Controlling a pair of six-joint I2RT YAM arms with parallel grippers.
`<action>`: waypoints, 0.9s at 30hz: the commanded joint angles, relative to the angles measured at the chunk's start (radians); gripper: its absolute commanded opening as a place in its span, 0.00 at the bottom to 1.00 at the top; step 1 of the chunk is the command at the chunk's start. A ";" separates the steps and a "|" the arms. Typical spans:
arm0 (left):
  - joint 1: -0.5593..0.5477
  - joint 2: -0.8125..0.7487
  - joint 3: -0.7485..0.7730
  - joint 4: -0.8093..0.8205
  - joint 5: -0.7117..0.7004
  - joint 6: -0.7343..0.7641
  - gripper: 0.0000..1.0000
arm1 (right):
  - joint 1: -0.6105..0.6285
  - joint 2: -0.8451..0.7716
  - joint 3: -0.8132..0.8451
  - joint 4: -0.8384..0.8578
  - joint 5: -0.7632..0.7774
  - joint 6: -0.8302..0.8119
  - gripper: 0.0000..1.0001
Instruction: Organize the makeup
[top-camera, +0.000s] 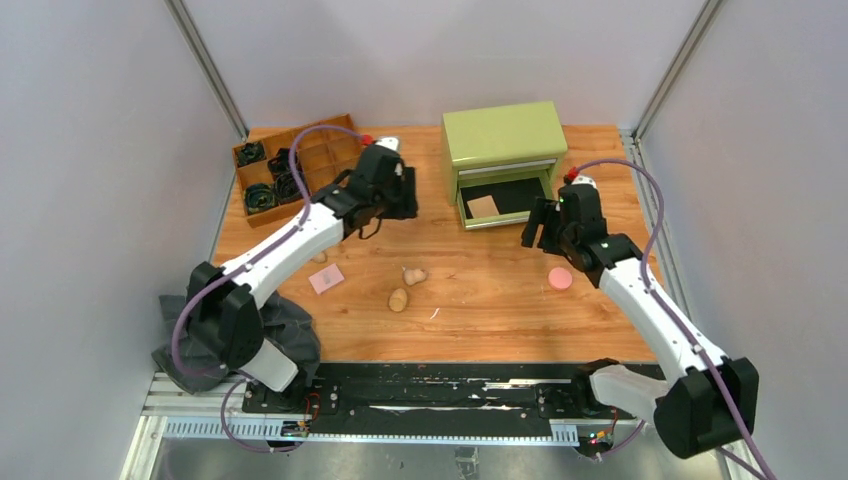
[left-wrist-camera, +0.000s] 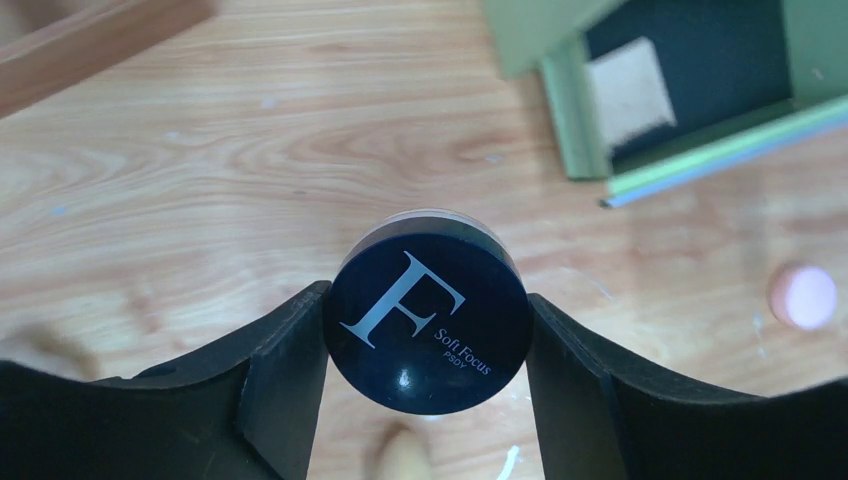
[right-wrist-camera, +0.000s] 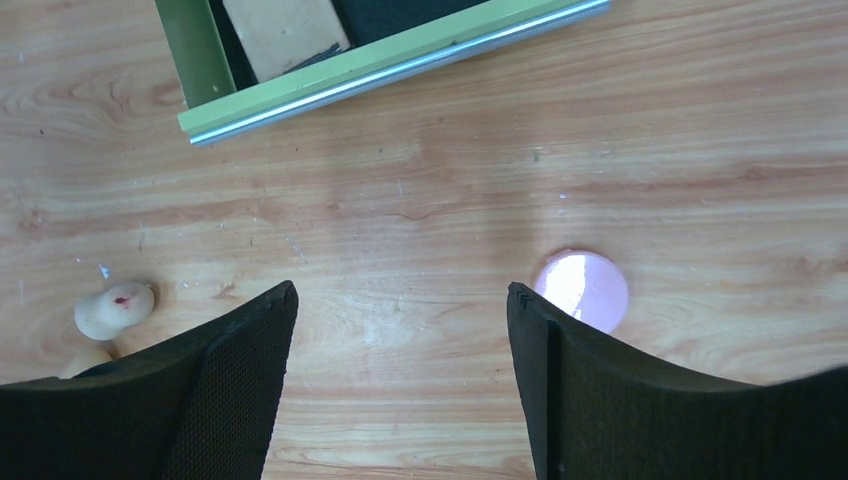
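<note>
Wood-grain table (top-camera: 480, 320) carries a green cabinet (top-camera: 505, 135) at the far middle. Its drawer (top-camera: 497, 222) is pulled open toward the near side, and a tan square pad (right-wrist-camera: 285, 35) lies in its left part. A wooden tray (top-camera: 295, 128) at the far left holds black coiled bands (top-camera: 262, 196).

The likely slip is in the carry. The dark round compact (left-wrist-camera: 428, 325) is pinched only at its curved edge, so it could pivot or squirt out if the arm swings hard. It could also clip the drawer's front rim if brought in low.

The left gripper (left-wrist-camera: 425, 300), between tray and drawer, is clamped on that compact, one finger on each side and the "F" lid facing the camera.

The right gripper (right-wrist-camera: 400, 300) hangs near the drawer's right corner, jaws wide apart and holding nothing. The pink round puff (right-wrist-camera: 583, 288) lies on the wood just beside its right finger.

Two beige potato-shaped pieces (top-camera: 413, 275) sit near the table's middle.
</note>
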 joint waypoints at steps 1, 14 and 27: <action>-0.128 0.131 0.180 -0.044 0.020 0.058 0.52 | -0.051 -0.099 -0.033 -0.052 0.036 0.027 0.76; -0.296 0.574 0.623 -0.121 -0.072 0.210 0.53 | -0.112 -0.256 -0.058 -0.178 0.086 -0.003 0.75; -0.291 0.791 0.869 -0.136 -0.166 0.234 0.54 | -0.117 -0.267 -0.059 -0.240 0.121 -0.005 0.76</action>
